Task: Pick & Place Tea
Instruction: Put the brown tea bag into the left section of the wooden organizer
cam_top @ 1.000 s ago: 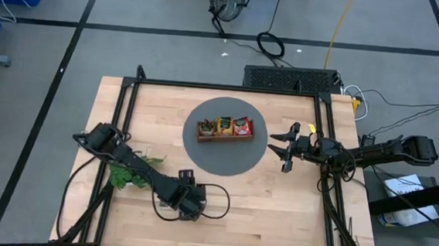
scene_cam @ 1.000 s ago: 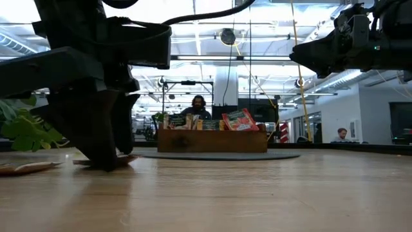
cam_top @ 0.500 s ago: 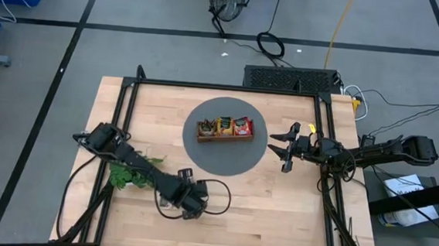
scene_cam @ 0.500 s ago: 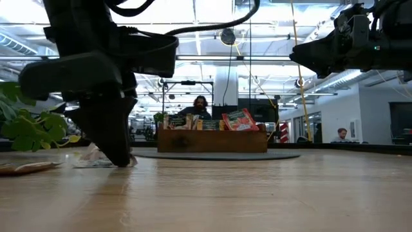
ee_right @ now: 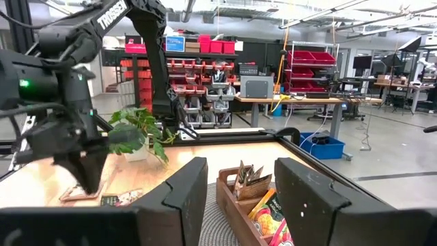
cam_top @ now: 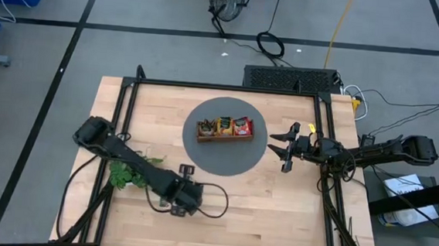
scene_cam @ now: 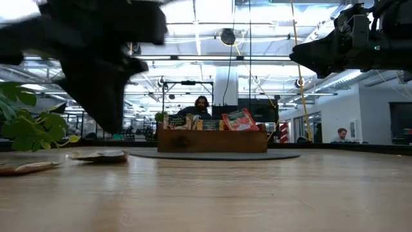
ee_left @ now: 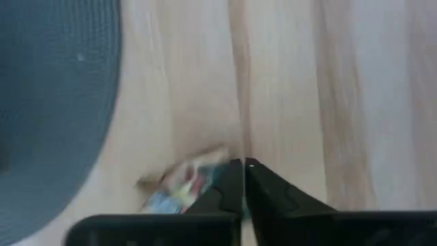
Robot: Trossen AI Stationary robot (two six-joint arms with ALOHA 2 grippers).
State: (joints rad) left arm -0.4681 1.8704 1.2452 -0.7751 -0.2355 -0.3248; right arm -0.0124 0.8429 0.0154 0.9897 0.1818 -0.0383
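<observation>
A pale wooden table (cam_top: 275, 212) framed in black rails is seen from above, and a round grey mat (cam_top: 202, 149) is laid at its middle. On the mat a brown wooden tray (cam_top: 225, 136) is set, and its three compartments are filled with upright tea sachets (cam_top: 242, 125), red at one end, orange-yellow in the middle and pale with dark print at the other. A potted green leafy plant stands on the table near the left arm's elbow. The left arm is stretched across the near part of the table, and its left hand (cam_top: 186, 197) is held just above the wood, close to the mat's edge. In the left wrist view its two dark fingers (ee_left: 273, 195) are seen pressed together, with only a thin slit between them and nothing caught there. One loose tea sachet (ee_left: 179, 188) is lying flat on the table just beside those fingertips; in the low view it (scene_cam: 100, 155) is seen resting on the wood below the raised hand. A further flat packet (scene_cam: 26, 167) is seen at the table's left edge in the low view. The right hand (cam_top: 287, 147) is held over the mat's right edge, well apart from the tray, with its fingers partly open and nothing between them. A person (scene_cam: 201, 106) is seen in the room beyond the tray.
</observation>
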